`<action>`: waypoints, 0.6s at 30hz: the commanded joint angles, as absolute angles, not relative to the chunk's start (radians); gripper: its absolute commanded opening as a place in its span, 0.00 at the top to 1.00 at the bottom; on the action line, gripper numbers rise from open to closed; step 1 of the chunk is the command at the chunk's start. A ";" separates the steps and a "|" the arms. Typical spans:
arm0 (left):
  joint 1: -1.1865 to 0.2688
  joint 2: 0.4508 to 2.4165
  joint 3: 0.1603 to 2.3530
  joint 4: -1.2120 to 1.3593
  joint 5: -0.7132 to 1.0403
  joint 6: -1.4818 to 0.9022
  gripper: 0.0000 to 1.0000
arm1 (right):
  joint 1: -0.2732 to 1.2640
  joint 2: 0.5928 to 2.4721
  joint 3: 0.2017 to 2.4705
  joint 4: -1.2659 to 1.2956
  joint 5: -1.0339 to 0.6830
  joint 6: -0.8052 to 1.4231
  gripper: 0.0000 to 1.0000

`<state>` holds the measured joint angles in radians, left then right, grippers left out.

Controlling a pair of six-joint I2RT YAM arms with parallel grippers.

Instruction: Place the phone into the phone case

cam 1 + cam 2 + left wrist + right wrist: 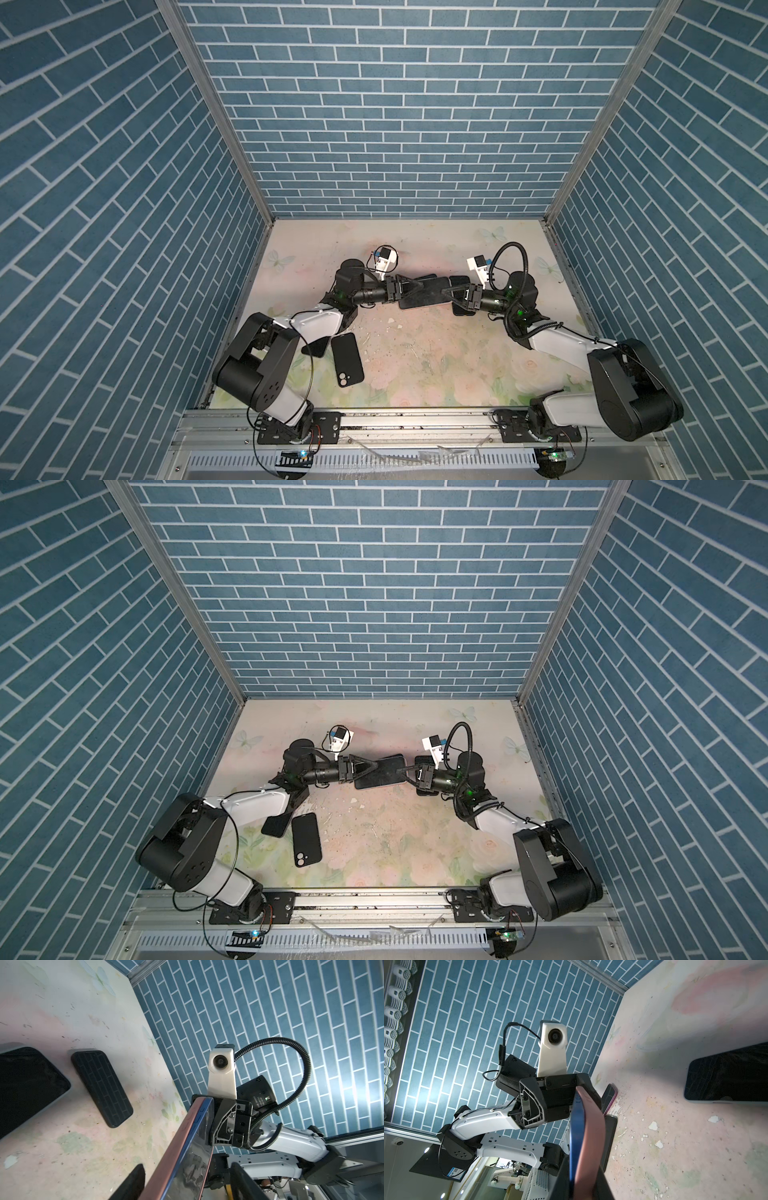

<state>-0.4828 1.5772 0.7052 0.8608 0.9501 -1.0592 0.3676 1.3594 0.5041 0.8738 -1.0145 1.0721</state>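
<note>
Blue-brick walls (395,124), floral table (415,365). Right gripper (449,293) clamped on phone (426,294), steadying it aloft. Left gripper (417,286) fingers apart astride opposite end, probably to regrip.

The phone (193,1167) at the left gripper (415,287) was seen glossy-faced and smooth, its pink case (168,1157) matt; under them, the table (436,353) was found scuffed, its printed coating chipped.

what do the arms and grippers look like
White links and black joints on the left arm and right arm. The left gripper and right gripper are black with triangular open frames. A white camera housing sits on each wrist; the right's trails a corrugated black hose, the left's a thin black wire.
</note>
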 commanded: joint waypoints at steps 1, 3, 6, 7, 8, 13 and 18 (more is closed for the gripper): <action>-0.500 1.630 0.701 1.237 0.998 -1.269 0.49 | 0.367 1.374 0.516 0.986 -1.025 1.119 1.00; -0.499 1.674 0.702 1.343 0.995 -1.346 0.60 | 0.361 1.377 0.517 0.992 -1.022 1.119 1.00; -0.511 1.681 0.701 1.333 0.992 -1.331 0.73 | 0.357 1.385 0.517 1.004 -1.017 1.121 1.00; -0.514 1.679 0.702 1.325 0.988 -1.324 0.75 | 0.355 1.387 0.517 1.008 -1.016 1.121 1.00; -0.515 1.678 0.702 1.319 0.987 -1.320 0.76 | 0.353 1.390 0.516 1.011 -1.014 1.121 1.00; -0.522 1.683 0.701 1.312 0.989 -1.322 0.88 | 0.342 1.405 0.514 1.040 -1.003 1.129 0.98; -0.530 1.689 0.701 1.309 0.986 -1.324 1.00 | 0.334 1.420 0.522 1.078 -1.002 1.146 0.89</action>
<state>-0.4950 1.6913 0.6949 1.2499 0.9569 -1.3193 0.3382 1.3972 0.5041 1.0313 -1.0462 1.1625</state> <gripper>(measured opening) 0.139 0.145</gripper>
